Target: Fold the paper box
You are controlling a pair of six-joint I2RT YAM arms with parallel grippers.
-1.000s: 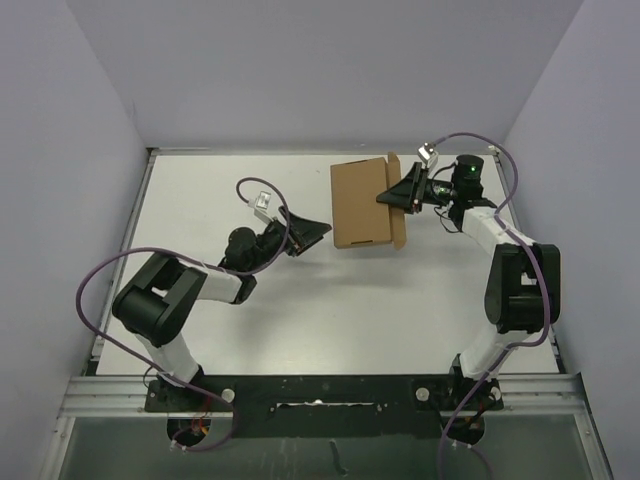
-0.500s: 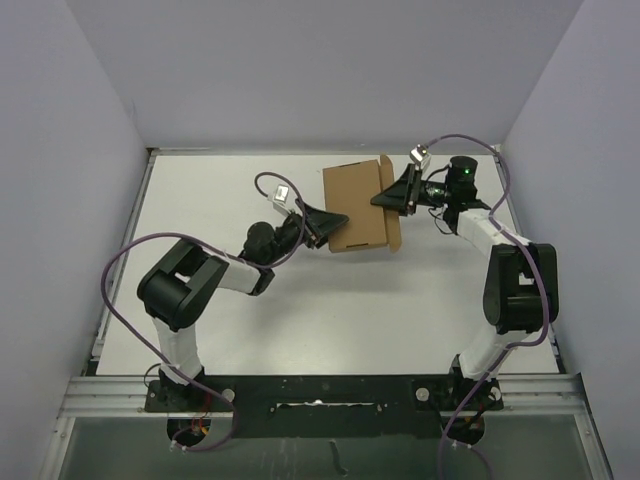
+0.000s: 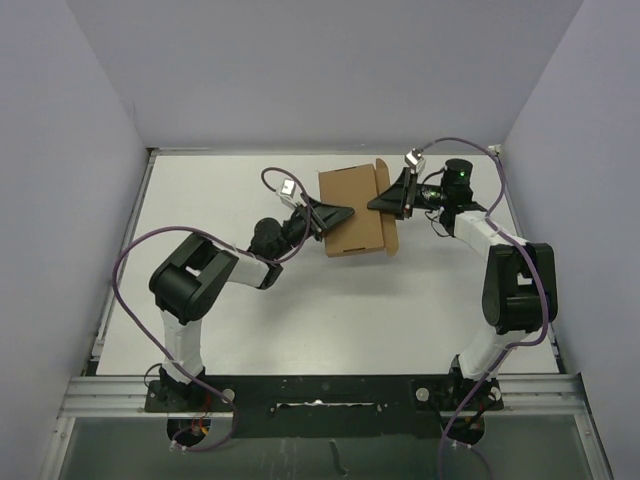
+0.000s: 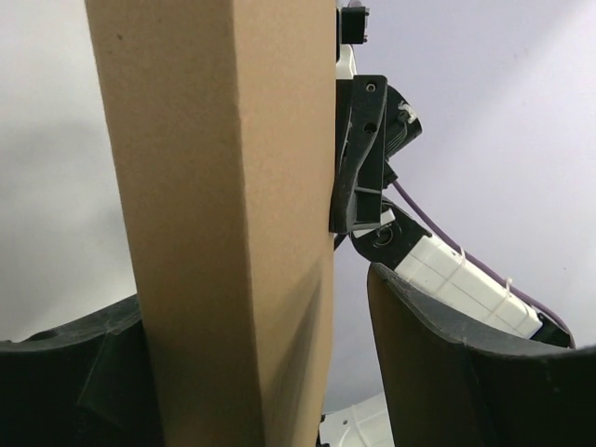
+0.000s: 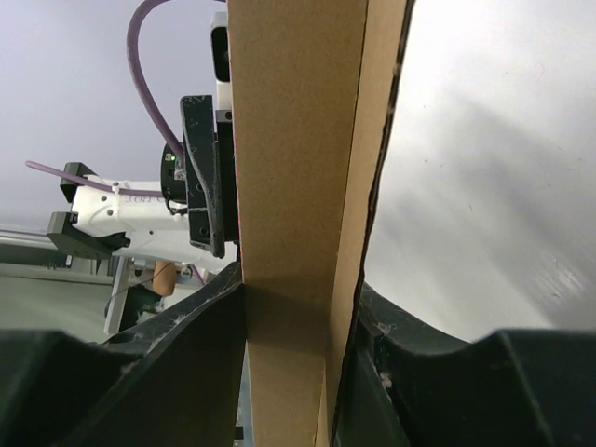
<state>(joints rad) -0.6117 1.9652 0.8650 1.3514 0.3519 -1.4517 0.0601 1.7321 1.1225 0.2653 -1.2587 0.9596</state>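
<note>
Right jaws clamp the paper box (image 3: 358,195) at its right edge; left jaws, apart, straddle its left edge.

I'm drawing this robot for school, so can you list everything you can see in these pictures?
paper box: one, brown, far middle of the table, between the two grippers
table: one, white, under everything
walls: three, pale lilac-grey, on the table's left, far and right sides
metal rail: one, silver, along the near edge
cables: two, purple, one looping along each arm
arms: two, black and white, bolted at the near edge
left gripper: one, black, open around the box's left side
right gripper: one, black, shut on the box's right side
</note>
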